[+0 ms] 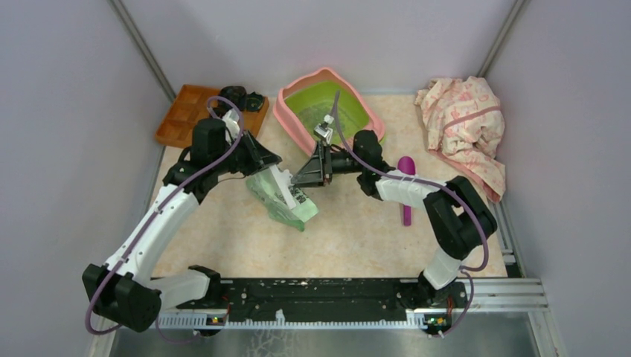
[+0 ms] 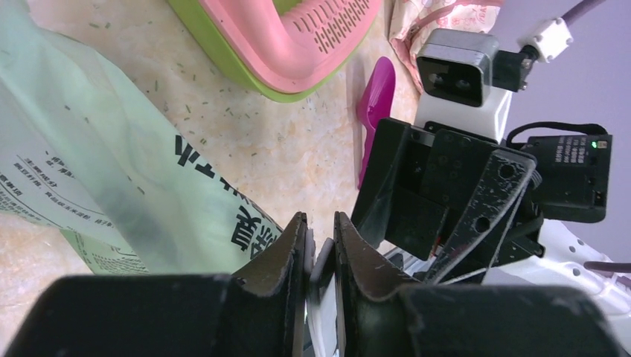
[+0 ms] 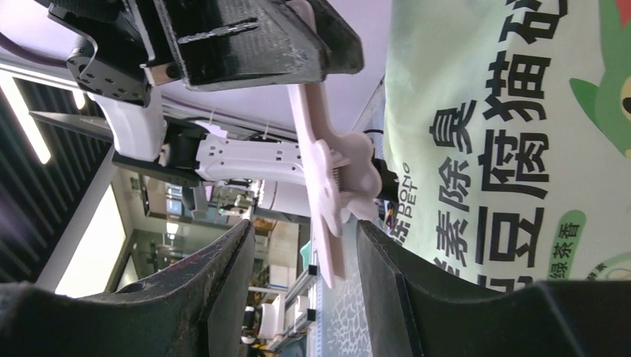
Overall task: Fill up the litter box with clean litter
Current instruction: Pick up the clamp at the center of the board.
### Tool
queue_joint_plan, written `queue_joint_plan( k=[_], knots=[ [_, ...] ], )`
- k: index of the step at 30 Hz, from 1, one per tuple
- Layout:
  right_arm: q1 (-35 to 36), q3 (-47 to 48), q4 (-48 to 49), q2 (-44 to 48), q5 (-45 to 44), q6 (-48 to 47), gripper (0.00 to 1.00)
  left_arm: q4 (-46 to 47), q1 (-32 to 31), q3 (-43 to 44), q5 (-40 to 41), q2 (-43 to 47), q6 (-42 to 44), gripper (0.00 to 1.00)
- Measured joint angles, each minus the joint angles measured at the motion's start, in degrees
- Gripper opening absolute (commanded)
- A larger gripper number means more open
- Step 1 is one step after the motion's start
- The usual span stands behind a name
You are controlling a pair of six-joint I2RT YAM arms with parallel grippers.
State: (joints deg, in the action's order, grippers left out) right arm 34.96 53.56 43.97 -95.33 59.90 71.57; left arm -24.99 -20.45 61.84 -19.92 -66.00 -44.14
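Litter box (image 1: pixel 286 119) sits at the back of the counter (image 1: pixel 357 238), basin mostly bare green from above. The litter bag (image 1: pixel 286 201) is upright in front of it, near the rim but not over it. Left claw (image 2: pixel 320 227) is pinched narrow on the pale bag clip (image 3: pixel 327 186). The right claw (image 3: pixel 305 227) stands wide, fingers either side of the clip's free end, gripping nothing.

Risks as I read it:
- Left has the clip only, not the bag. A pull could slip the clip off, or the limp bag swings and dumps short of the box. Stray litter grains (image 2: pixel 187 108) are on the counter by the rim already.
- Can't tell which way the bag mouth faces, or if the clip is locked. If it pops with the bag tipped, litter spills on the counter.
- Claws nearly touching, so a twist by the right could hit left's fingers.
- Purple scoop (image 1: pixel 405 193) lies beside the right arm and could get knocked.
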Motion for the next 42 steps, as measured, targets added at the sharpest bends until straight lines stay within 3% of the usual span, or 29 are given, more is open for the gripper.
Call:
queue_joint_plan(
  k=[12,26,38,42],
  knots=[
    [-0.3,0.0,-3.0,0.0,0.0,-2.9,0.53,2.4,0.6,-0.2,-3.6,0.7,-0.7,0.18],
    [-0.6,0.0,8.6,-0.8,1.2,5.1,0.4,6.3,0.9,-1.0,-8.3,1.5,-2.6,0.17],
    [-0.6,0.0,10.5,-1.2,2.0,6.7,0.31,8.8,1.0,-1.6,-10.8,1.4,-3.5,0.17],
    [-0.7,0.0,10.9,-1.5,2.1,7.0,0.41,9.2,1.0,-1.8,-11.1,1.4,-3.6,0.17]
  ],
)
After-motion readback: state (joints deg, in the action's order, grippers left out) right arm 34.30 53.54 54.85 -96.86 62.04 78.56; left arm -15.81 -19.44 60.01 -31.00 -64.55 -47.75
